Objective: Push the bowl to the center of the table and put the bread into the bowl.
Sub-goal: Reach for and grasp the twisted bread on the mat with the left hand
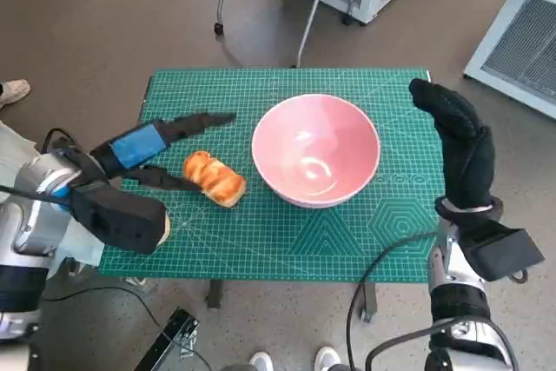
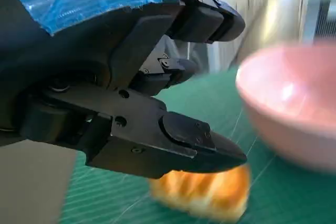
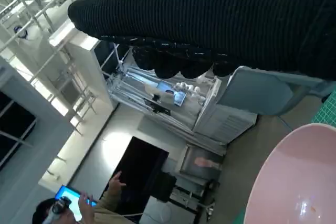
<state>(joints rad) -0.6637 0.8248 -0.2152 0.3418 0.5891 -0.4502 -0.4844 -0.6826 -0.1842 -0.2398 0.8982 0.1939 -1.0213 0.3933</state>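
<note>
From the head view, the pink bowl (image 1: 315, 149) sits near the middle of the desk (image 1: 347, 241) on its green mat, with the bread (image 1: 214, 177) just beside it on the left; the left hand (image 1: 148, 149) has its fingers spread above the bread, holding nothing, and the right hand (image 1: 459, 141) stands flat and upright just off the bowl's right side, empty. The left wrist view shows a black finger (image 2: 173, 140) directly over the bread (image 2: 205, 192), bowl (image 2: 294, 114) close by. The right wrist view shows the glove (image 3: 220, 19), the bowl's rim (image 3: 283, 182) and a person (image 3: 79, 208) far off.
</note>
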